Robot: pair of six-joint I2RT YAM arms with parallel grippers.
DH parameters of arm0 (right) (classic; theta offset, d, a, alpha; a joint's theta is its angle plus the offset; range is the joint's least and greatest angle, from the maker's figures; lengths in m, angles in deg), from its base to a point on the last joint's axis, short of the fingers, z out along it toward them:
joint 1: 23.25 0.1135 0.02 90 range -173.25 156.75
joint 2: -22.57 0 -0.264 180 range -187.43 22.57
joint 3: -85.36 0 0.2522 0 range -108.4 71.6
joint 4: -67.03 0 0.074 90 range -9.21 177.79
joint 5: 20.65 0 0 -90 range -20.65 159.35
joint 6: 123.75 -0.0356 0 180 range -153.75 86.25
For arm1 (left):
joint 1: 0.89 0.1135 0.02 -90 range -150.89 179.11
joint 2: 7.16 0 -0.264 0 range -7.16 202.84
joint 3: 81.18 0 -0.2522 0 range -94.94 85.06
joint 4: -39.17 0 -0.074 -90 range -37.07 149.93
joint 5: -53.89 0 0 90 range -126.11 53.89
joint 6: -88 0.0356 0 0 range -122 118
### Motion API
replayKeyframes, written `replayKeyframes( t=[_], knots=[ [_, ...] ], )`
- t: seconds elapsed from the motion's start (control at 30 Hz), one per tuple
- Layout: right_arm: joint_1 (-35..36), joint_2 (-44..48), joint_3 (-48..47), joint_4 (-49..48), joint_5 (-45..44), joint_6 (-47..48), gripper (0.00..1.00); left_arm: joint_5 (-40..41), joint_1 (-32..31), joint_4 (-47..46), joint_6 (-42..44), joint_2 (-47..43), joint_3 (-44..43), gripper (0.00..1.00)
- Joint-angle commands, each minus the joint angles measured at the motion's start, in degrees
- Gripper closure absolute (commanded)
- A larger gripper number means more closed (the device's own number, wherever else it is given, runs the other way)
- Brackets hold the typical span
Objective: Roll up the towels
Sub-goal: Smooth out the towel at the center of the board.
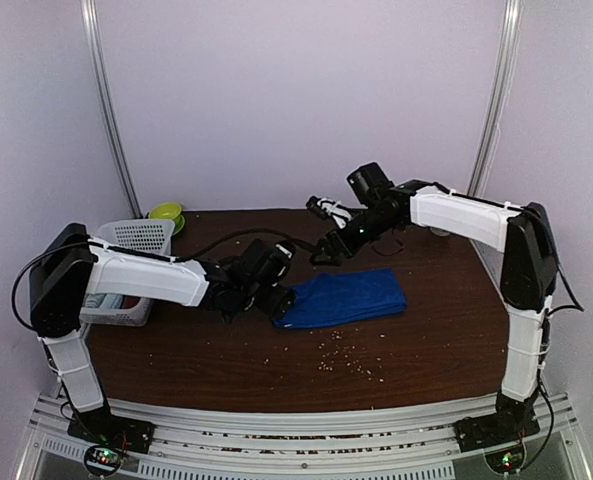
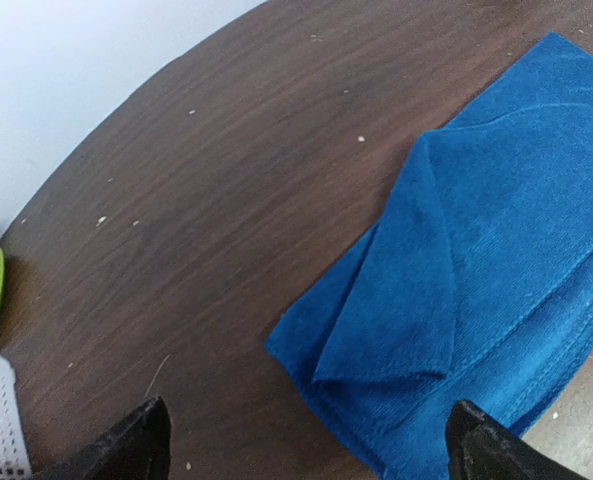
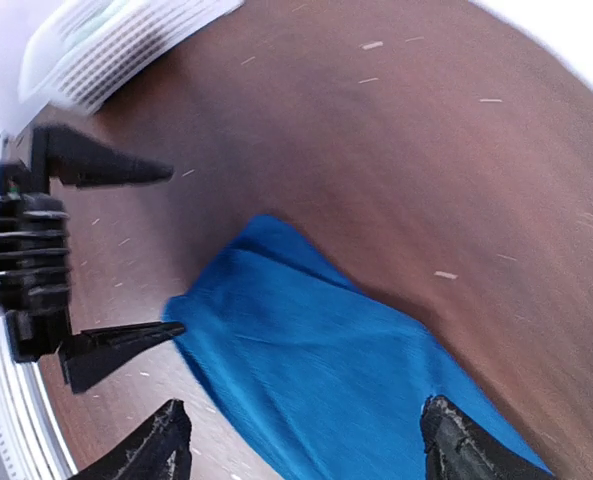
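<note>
Left pincer (image 2: 311,445) over corner of blue towel (image 2: 496,250)

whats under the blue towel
The blue towel lies folded flat on the brown table, with one corner turned over on top. Anything between or beneath its layers is covered and cannot be seen.

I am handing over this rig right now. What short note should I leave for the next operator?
Left gripper: jaws open, empty, at the left end of the blue towel.
Right gripper: jaws open, empty, above its far edge.
The blue towel lies folded flat on the table.
Done: nothing rolled.
Left: roll it; no other towel is clearly in view.
</note>
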Motion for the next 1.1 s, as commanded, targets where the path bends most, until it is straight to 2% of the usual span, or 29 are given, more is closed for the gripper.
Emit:
replayKeyframes(
  t=[0.0,0.17,0.33,0.53,0.77,0.87,1.03,1.07],
  knots=[
    [-8.7,11.5,5.1,-7.6,-6.1,-2.4,0.21,-13.2,1.5,-3.2,6.8,6.3,-6.1,0.02],
    [-17.6,17.4,9.9,-7.9,-3.5,-2.4,0.22,-15.5,2.4,-2.2,7.7,11.7,-10.8,0.03],
    [-20.3,20.4,14.5,-9.0,-2.8,-1.6,0.22,-20.1,4.0,-3.3,7.8,12.5,-10.9,0.13],
    [-20.3,21.6,15.4,-9.5,-2.0,-1.4,0.23,-20.5,5.2,-2.0,7.2,13.8,-11.4,0.32],
    [-20.3,21.7,16.0,-9.7,-2.3,-0.8,0.24,-20.6,6.1,-1.6,6.9,13.7,-11.2,0.71],
    [-20.3,21.6,16.2,-9.8,-2.4,-0.7,0.24,-20.4,6.2,-1.6,6.9,13.2,-11.3,0.75],
    [-20.3,21.2,16.6,-10.0,-2.4,-0.6,0.25,-16.8,6.3,-1.2,7.3,13.0,-12.8,1.0],
    [-20.3,21.1,16.6,-10.0,-2.4,-0.7,0.25,-16.0,6.4,-0.7,7.5,13.2,-13.4,1.0]
  ],
)
